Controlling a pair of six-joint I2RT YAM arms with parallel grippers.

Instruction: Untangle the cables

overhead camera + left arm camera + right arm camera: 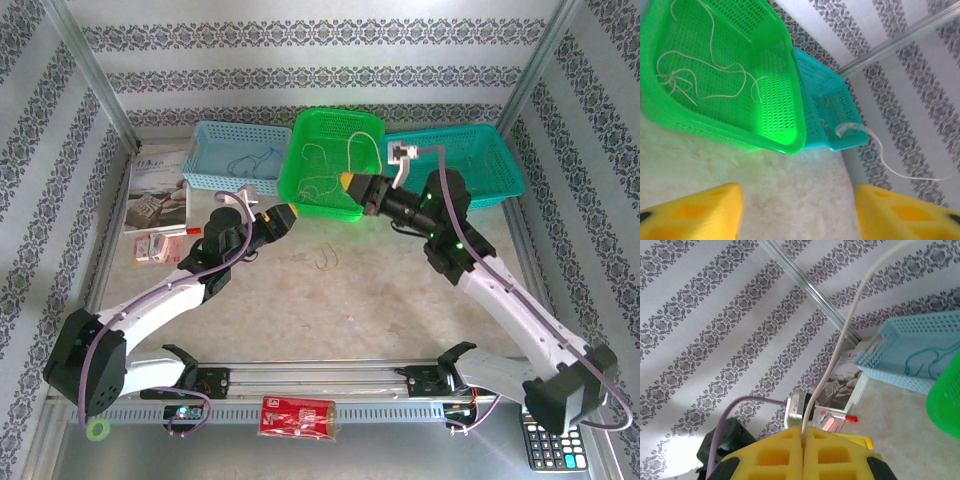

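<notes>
The right hand (804, 434) is clamped on a pale cable (839, 342) rising from its tips. The left hand (797, 202) is apart, with tan cables (705, 65) lying in the green basket (777, 105) ahead.

The top camera sits above and behind the arm bases, looking down over the table (400, 300) to the green basket (320, 208) near the left pincer (283, 214) and right pincer (350, 183). Each wrist camera rides close behind its pincer. The left one faces that basket (775, 90) from nearby. The right one tilts up at the wall (715, 315), with the basket's rim (945, 400) beside the pincer.
</notes>
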